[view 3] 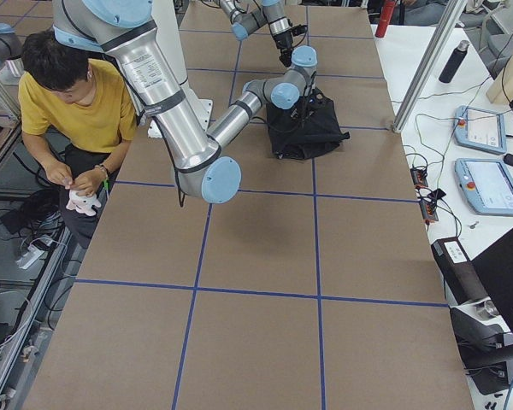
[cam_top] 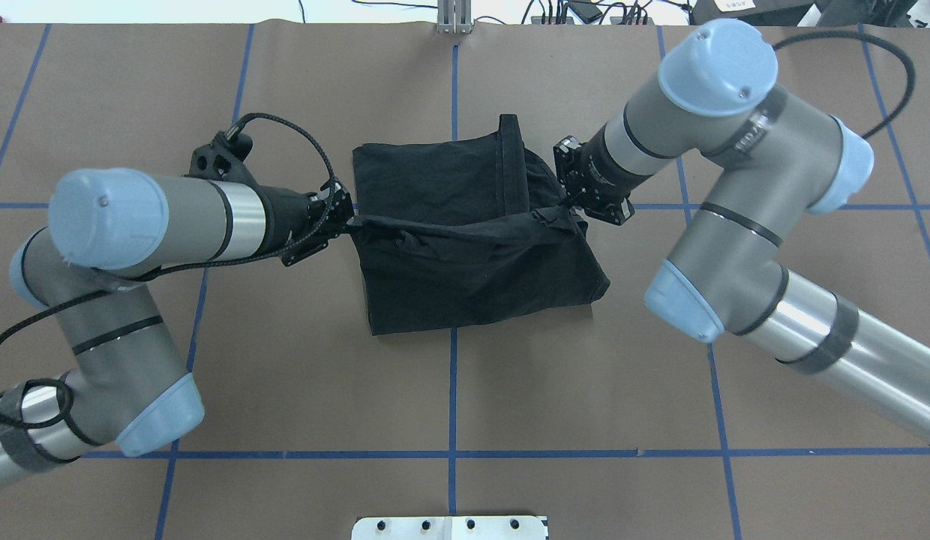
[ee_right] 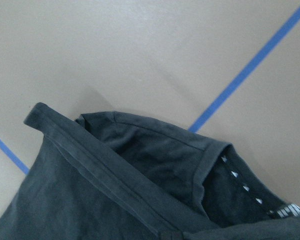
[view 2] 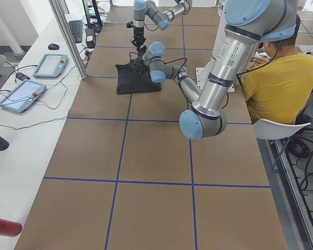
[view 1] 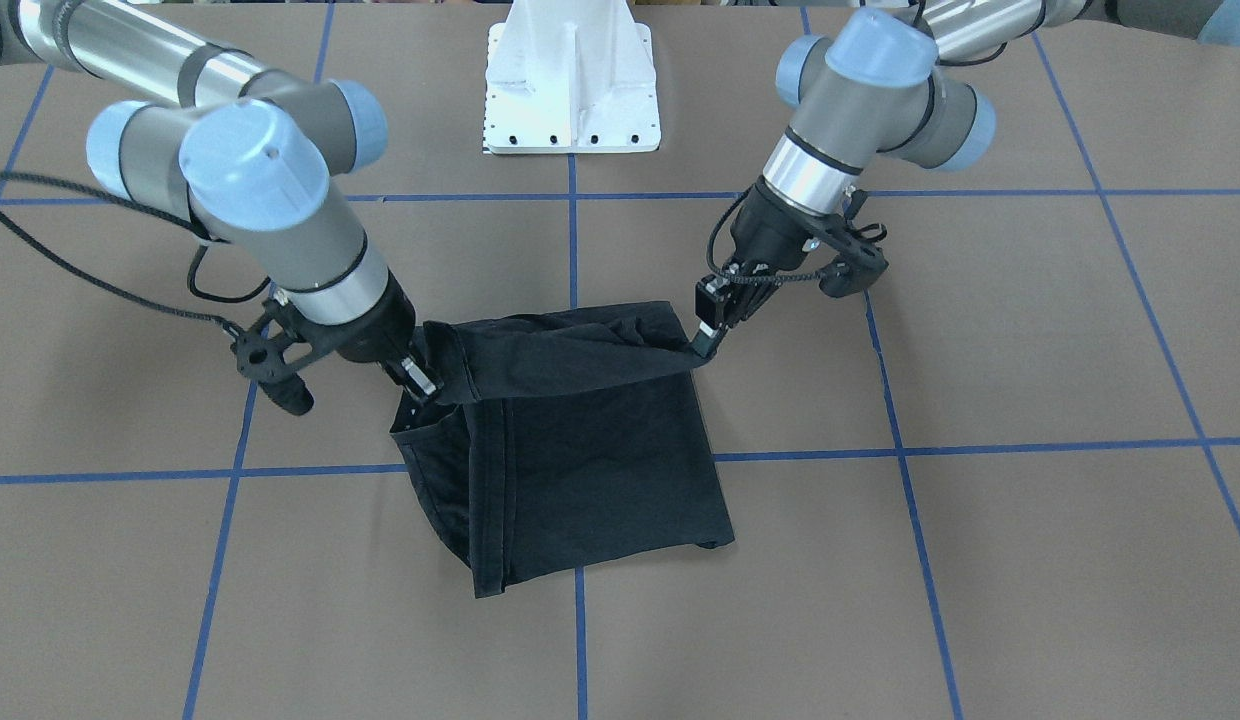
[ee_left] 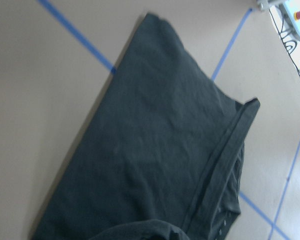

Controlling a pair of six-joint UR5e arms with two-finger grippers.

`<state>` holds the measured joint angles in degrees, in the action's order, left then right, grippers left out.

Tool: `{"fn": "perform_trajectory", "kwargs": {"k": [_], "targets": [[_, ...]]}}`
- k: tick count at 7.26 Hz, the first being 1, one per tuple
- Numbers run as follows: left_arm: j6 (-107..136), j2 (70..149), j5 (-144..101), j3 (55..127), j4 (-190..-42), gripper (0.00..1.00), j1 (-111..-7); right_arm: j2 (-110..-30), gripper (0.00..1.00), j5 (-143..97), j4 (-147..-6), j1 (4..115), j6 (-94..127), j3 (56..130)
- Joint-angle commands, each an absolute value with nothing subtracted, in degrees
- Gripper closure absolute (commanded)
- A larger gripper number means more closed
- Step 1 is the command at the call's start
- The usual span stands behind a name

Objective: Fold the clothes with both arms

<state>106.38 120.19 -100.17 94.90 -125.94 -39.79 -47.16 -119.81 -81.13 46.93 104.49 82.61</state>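
The black T-shirt point(view 1: 590, 440) lies partly folded at the middle of the table. One edge is raised and stretched as a band between both grippers. My left gripper point(view 1: 703, 343) is shut on the band's end at the shirt's corner, also seen in the overhead view point(cam_top: 348, 222). My right gripper point(view 1: 421, 386) is shut on the other end point(cam_top: 564, 201), with cloth draped over its fingers. The left wrist view shows the flat lower layer point(ee_left: 155, 160) and a hem. The right wrist view shows the collar with patterned neck tape point(ee_right: 240, 180). The print is hidden.
The white pedestal base point(view 1: 572, 90) stands behind the shirt, between the arms. Blue tape lines point(view 1: 578, 230) grid the brown table. A person in a yellow shirt point(view 2: 281, 78) sits at the robot's side. Two tablets point(view 2: 49, 65) lie on the white side bench.
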Motion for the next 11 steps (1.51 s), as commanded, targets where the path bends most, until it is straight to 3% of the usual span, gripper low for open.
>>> {"fn": "perform_trajectory", "kwargs": {"k": [1, 2, 3, 7, 8, 11], "targets": [[98.39, 126.54, -100.11, 74.55, -136.94, 0.19, -44.63, -32.59, 0.29, -120.5, -67.16, 50.09, 95.04, 50.88], [95.04, 128.65, -100.11, 68.18, -141.28, 0.0, -47.0, -25.91, 0.0, -120.5, -59.67, 51.84, 89.18, 36.44], [92.92, 128.93, -100.11, 67.07, -141.59, 0.0, -47.89, -23.14, 0.0, -119.98, -59.33, 52.55, 84.34, 33.08], [83.49, 129.2, -107.0, 68.2, -141.42, 0.0, -50.87, -24.34, 0.0, -123.21, -58.71, 55.62, 79.75, 33.66], [73.84, 127.37, -108.62, 69.51, -141.16, 0.0, -52.11, -27.65, 0.0, -126.7, -58.71, 58.33, 73.37, 36.1], [45.27, 112.64, -117.73, 77.06, -141.06, 0.0, -60.87, -49.68, 0.0, -131.74, -59.32, 66.86, 47.02, 55.24]]}}
